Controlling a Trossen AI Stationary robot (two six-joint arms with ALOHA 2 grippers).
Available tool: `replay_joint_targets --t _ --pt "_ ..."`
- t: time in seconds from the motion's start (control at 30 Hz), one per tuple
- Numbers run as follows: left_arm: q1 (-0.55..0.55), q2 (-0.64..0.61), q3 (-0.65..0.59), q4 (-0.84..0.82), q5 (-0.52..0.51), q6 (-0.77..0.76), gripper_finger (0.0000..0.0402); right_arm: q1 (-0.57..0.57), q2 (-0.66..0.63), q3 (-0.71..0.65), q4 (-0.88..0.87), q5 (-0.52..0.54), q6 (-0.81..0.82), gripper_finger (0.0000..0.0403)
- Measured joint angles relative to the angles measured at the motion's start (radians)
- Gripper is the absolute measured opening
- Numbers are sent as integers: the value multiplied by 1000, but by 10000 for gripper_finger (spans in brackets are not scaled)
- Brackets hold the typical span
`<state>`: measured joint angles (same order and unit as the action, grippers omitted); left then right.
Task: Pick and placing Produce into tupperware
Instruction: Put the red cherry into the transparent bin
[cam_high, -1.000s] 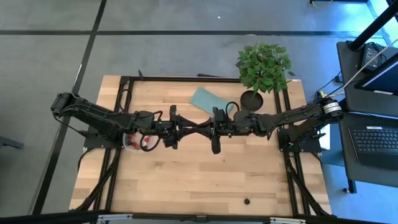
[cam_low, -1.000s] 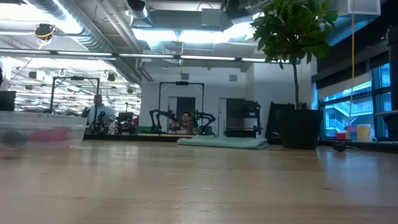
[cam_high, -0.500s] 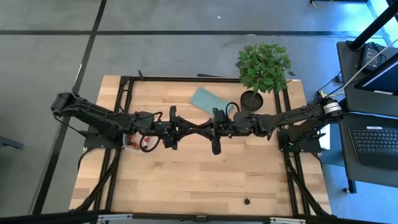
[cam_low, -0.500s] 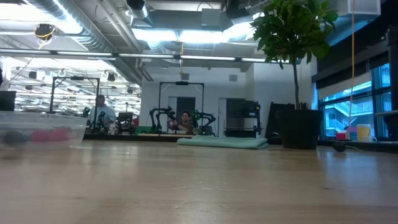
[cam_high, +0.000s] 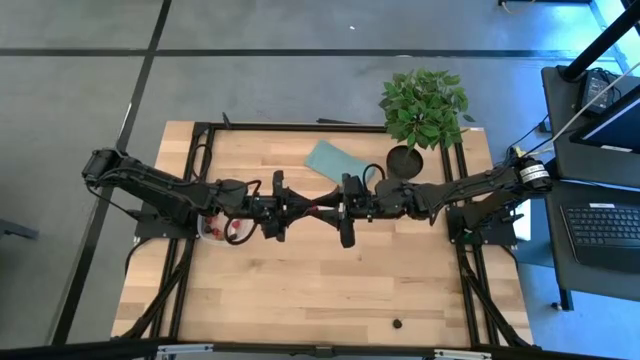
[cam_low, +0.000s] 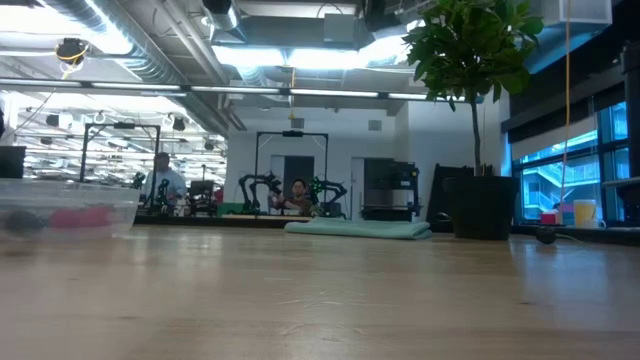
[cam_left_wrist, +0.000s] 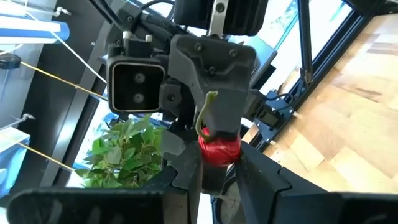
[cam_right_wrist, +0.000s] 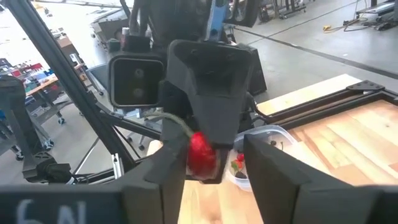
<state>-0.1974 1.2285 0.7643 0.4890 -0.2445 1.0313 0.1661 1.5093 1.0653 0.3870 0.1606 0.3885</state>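
High over the table's middle my two grippers meet tip to tip, both pointing level. Between them is a red fruit (cam_left_wrist: 219, 148) with a green stem (cam_left_wrist: 208, 107). My left gripper (cam_left_wrist: 217, 169) is shut on it. My right gripper (cam_right_wrist: 214, 165) is open, its fingers standing either side of the same fruit (cam_right_wrist: 200, 152). The clear tupperware (cam_high: 222, 228) rests on the wood under my left arm, with red and dark produce inside. It also shows at the left of the low view as a tupperware (cam_low: 65, 210). My left gripper pinches the red fruit's body (cam_left_wrist: 219, 157) between its two fingers, coming level from the table's left. The fruit hangs clear, high above the table, with its stem toward the left gripper. My right gripper: one finger (cam_right_wrist: 173, 163) stands close beside the fruit; whether it touches I cannot tell.
A leafy potted plant (cam_high: 425, 105) stands at the far right corner. A flat teal pad (cam_high: 335, 160) lies next to it. A small dark thing (cam_high: 397, 324) sits near the front edge. Bare wood (cam_high: 300, 290) spreads below the arms.
My right gripper's fingers have parted around the red fruit, which stays where it was in my left gripper. Neither arm has shifted.
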Motion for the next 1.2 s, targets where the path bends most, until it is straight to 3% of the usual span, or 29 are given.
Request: replay_joint_targets --t 0.13,0.4,0.53,0.67,0.9,1.1,1.2 --pt "0 0 0 -1 -9 1 81 0 0 0 0 1 -1 174" --pt "0 -4 0 -15 -154 19 81 0 0 0 -133 0 4 187" --pt "0 -25 1 -87 -219 -23 68 0 0 0 -217 -1 48 187" --pt "0 -80 1 -271 -309 -150 58 3 0 0 -293 -2 79 187" --pt "-8 -227 1 -727 -483 -553 58 4 0 0 -337 -4 81 187" --pt "-37 -330 1 -1210 -446 -1139 59 4 0 0 -355 -4 77 187" --pt "-49 -347 1 -1411 -369 -1408 59 4 0 0 -357 -4 73 187"
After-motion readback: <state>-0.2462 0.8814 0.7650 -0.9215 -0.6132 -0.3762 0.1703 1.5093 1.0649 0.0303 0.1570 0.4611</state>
